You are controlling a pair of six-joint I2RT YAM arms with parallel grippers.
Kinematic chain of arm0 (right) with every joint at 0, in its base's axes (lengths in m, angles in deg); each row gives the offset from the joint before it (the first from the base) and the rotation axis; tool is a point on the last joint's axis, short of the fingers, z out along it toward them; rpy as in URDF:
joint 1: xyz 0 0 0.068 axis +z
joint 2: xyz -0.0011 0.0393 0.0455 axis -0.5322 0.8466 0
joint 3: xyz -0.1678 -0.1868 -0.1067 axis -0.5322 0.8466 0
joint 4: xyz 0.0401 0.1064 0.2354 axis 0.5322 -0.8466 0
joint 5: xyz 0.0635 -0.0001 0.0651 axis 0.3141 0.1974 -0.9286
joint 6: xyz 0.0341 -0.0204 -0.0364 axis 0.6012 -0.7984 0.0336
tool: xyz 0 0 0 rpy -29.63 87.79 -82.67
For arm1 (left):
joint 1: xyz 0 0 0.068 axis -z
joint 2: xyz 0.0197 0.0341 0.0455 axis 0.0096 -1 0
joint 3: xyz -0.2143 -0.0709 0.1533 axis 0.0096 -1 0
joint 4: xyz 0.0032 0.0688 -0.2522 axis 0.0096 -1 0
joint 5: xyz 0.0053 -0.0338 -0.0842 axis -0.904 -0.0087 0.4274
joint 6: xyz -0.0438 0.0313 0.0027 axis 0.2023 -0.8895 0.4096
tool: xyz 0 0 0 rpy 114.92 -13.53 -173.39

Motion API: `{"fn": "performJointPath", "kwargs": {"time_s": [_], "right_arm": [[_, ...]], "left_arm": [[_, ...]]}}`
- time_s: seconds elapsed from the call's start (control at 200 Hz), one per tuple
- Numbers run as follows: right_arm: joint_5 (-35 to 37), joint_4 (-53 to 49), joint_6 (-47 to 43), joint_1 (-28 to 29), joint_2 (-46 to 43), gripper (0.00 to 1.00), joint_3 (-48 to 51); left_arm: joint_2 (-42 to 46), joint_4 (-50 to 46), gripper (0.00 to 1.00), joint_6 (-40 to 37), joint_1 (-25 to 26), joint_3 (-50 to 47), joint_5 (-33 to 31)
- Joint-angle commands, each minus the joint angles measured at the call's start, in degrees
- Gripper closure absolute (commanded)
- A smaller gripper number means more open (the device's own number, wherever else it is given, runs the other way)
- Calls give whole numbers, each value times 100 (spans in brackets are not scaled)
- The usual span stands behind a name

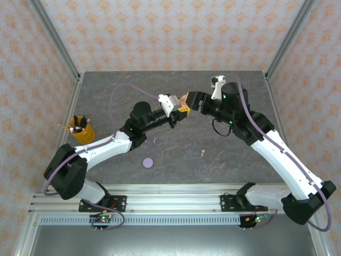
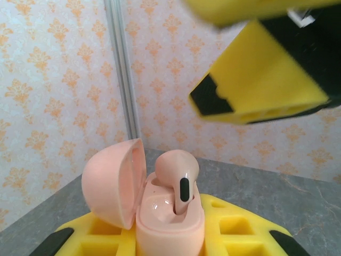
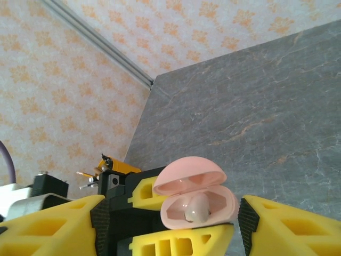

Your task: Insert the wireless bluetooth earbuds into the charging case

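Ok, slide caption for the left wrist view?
Left gripper holds open pink case, one pink earbud standing inside; right gripper open above.

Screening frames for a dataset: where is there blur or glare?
Left wrist: the right gripper's fingers are blurred up top, a soft highlight streaks the earbud, the pink case looks sharp. Right wrist: those fingers look soft too. Top external: even light, no glare.

We see bright, even light in every view, and it seems to come from above. Shadows on the grey table point(image 1: 176, 170) are soft and faint. In the left wrist view, the yellow finger point(image 2: 256, 80) up close is blurry and the wall point(image 2: 53, 106) looks a little soft. The pink earbud point(image 2: 178, 173) and pink case point(image 3: 194, 197) shine gently.
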State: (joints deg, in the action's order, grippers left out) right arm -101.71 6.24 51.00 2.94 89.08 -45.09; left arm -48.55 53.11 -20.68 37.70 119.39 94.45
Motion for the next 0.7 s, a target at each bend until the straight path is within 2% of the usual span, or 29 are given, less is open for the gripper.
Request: {"fn": "performJointPath", "kwargs": {"time_s": [0.0,0.29,0.696], "right_arm": [[199,-344,579,24,-87,34,-286],[-295,-12,1688,33,85,36,-241],[-402,202,1785,269,450,38,-371]], "left_arm": [[-15,330,100,-52,30,-69,-175],[-40,376,100,-40,30,-74,-226],[-77,389,100,-14,30,-42,-209]]}}
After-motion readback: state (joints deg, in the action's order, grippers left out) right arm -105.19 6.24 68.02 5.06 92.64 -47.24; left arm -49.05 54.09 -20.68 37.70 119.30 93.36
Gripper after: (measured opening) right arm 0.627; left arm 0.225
